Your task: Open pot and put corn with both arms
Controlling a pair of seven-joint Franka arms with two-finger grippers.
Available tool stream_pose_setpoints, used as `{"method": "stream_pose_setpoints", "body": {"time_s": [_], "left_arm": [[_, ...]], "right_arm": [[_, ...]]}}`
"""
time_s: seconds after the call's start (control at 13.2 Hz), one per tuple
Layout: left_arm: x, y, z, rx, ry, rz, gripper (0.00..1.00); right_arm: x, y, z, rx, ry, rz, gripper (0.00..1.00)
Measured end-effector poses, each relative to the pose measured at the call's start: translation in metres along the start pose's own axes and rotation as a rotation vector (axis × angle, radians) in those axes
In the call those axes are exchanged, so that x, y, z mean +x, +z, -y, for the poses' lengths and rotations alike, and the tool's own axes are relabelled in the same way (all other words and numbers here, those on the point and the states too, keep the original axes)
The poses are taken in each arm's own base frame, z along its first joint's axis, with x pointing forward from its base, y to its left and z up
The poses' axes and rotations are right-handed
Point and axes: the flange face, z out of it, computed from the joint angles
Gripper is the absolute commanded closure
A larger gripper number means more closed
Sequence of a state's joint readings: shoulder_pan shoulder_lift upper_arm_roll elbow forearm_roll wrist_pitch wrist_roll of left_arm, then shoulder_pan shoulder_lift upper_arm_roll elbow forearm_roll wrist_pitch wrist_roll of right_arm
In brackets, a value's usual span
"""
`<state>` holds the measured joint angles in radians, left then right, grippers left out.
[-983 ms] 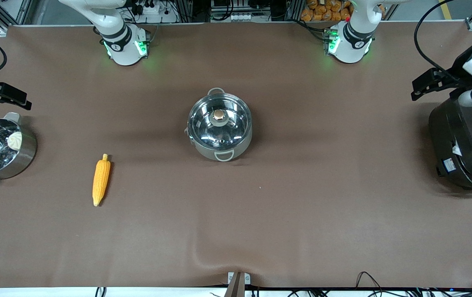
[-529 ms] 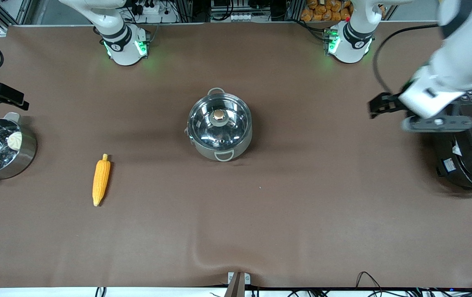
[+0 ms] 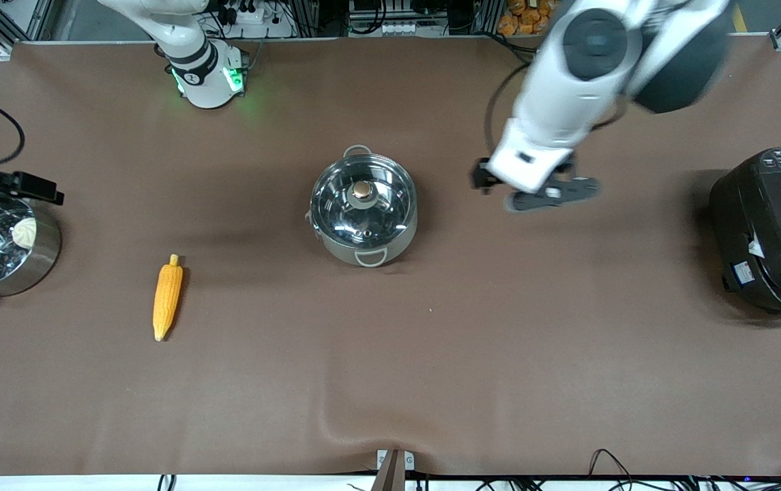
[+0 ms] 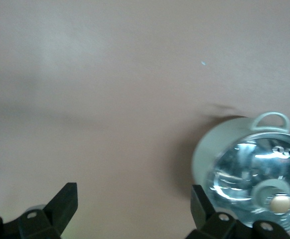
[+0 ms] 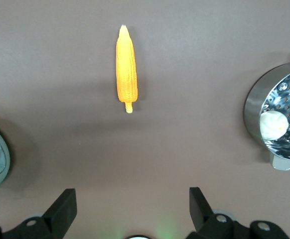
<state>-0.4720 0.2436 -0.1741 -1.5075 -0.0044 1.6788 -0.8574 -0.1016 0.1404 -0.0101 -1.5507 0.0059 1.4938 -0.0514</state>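
Observation:
The pot (image 3: 363, 217) stands mid-table with its glass lid on; the copper knob (image 3: 362, 190) is on top. The corn (image 3: 167, 298) lies on the cloth nearer the front camera, toward the right arm's end. My left gripper (image 3: 533, 191) hangs open and empty over bare cloth between the pot and the rice cooker. In the left wrist view the gripper (image 4: 132, 209) is open and the pot (image 4: 219, 149) lies beside one finger. My right gripper (image 3: 18, 185) hangs open and empty over the steamer pot's rim. In the right wrist view the gripper (image 5: 131, 209) is open and the corn (image 5: 126, 67) is well clear of the fingers.
A steel steamer pot (image 3: 42, 256) with a white item (image 3: 24, 232) stands at the right arm's end; it also shows in the right wrist view (image 5: 257, 107). A big black rice cooker (image 3: 772, 232) stands at the left arm's end. Brown cloth covers the table.
My left arm has swung from over the rice cooker toward the pot. My right gripper has shifted slightly toward the steamer pot. Pot and corn have not moved.

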Motion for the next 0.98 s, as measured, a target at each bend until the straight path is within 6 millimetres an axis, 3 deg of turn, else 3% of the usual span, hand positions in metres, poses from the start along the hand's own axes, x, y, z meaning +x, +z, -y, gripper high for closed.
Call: {"method": "stream_pose_setpoints", "body": {"time_s": [0.23, 0.38, 0.6, 0.98], "left_arm": [[-0.046, 0.051, -0.085, -0.023, -0.085, -0.013, 0.00], [-0.066, 0.085, -0.122, -0.044, -0.125, -0.031, 0.00], [-0.083, 0.119, -0.150, -0.058, -0.146, -0.028, 0.00], [-0.093, 0.141, -0.181, -0.081, -0.179, -0.025, 0.00]], "right_arm": [[0.020, 0.034, -0.002, 0.001, 0.003, 0.012, 0.00], [0.029, 0.063, -0.007, 0.001, 0.009, 0.008, 0.00], [0.041, 0.104, -0.009, 0.001, 0.012, -0.013, 0.00], [0.064, 0.165, -0.010, 0.001, 0.011, 0.006, 0.00]]}}
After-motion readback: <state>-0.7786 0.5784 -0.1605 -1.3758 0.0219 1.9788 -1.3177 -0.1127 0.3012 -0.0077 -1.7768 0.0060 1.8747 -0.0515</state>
